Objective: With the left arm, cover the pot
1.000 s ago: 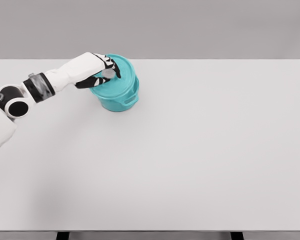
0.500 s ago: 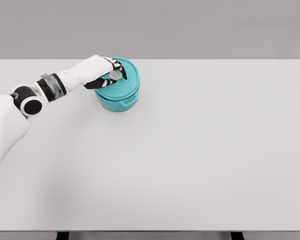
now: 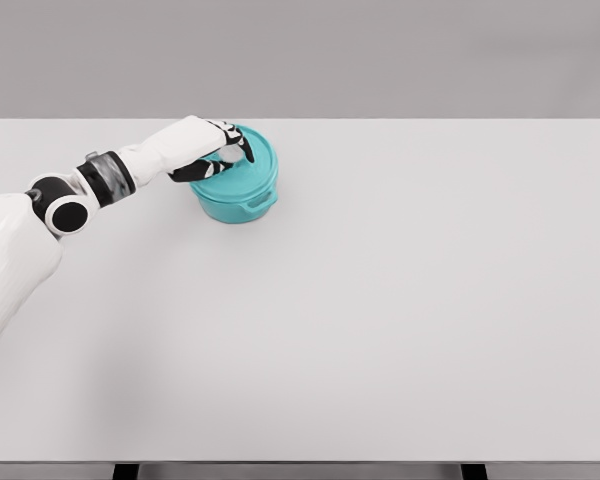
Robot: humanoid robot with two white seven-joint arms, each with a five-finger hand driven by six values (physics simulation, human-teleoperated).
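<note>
A teal pot [image 3: 237,203] stands on the white table [image 3: 380,300] at the back left, one side handle facing me. Its teal lid [image 3: 255,163] lies flat on the rim, covering the opening. My left hand [image 3: 225,148] reaches in from the left and rests over the lid's left half, its fingers curled around the small grey knob at the lid's centre. The knob is mostly hidden under the fingers. The right arm does not show.
The table's far edge runs just behind the pot. My left forearm [image 3: 130,165] stretches low across the table's left side.
The hand has lowered the lid from a raised, tilted position down onto the pot, and the lid now sits level on the rim. The arm has dropped slightly with it.
</note>
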